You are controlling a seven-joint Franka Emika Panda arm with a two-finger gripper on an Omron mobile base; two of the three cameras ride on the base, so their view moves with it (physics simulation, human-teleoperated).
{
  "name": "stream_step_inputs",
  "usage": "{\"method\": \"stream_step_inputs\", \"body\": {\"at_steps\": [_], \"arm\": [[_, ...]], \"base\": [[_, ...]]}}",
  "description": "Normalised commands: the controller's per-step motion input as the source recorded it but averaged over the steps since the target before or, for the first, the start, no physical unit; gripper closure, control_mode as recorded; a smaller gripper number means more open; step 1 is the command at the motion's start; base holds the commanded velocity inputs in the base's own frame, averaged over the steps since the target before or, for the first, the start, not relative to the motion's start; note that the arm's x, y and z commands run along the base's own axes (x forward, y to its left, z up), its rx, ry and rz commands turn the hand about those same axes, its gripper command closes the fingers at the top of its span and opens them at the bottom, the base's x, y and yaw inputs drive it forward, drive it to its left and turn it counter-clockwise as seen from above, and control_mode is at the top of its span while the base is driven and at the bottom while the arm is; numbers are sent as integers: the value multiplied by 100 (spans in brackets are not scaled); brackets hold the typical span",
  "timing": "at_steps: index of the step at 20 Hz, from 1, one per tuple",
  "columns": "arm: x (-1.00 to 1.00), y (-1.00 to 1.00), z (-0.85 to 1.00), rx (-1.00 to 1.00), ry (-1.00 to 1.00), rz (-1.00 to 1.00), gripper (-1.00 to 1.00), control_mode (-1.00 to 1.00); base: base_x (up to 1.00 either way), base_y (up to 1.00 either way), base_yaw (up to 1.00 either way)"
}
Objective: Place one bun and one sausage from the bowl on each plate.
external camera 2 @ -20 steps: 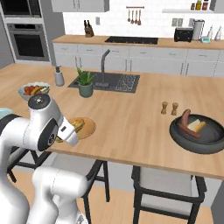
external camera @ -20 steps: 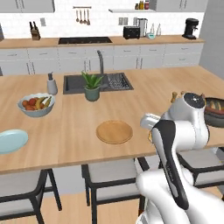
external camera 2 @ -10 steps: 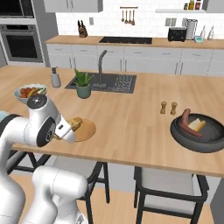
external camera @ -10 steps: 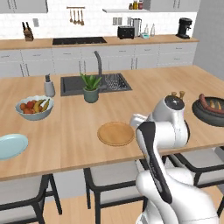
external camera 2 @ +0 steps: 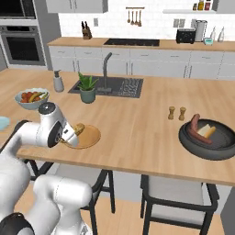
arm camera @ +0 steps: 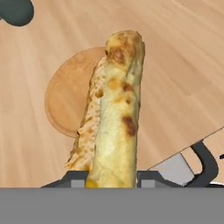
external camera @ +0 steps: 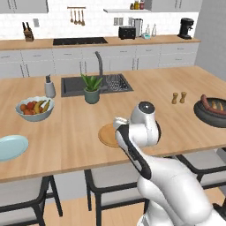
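The claw (arm camera: 113,177) grips a bun (arm camera: 116,113) by one end, poised above the wooden plate (arm camera: 70,98) for setting it down.

White arm (external camera: 137,145) folded low, elbow bent, gripper (arm camera: 113,178) clamped around a bun (arm camera: 114,113), pointing downward
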Motion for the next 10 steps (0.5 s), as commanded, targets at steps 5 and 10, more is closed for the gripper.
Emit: {"method": "stream_step_inputs", "body": {"at_steps": [5,10], "arm": [[71,2,-28,1,10,0,100,-100],[48,0,-31,0,1,0,100,-100]], "base": [[0,0,0],[0,0,0]]}}
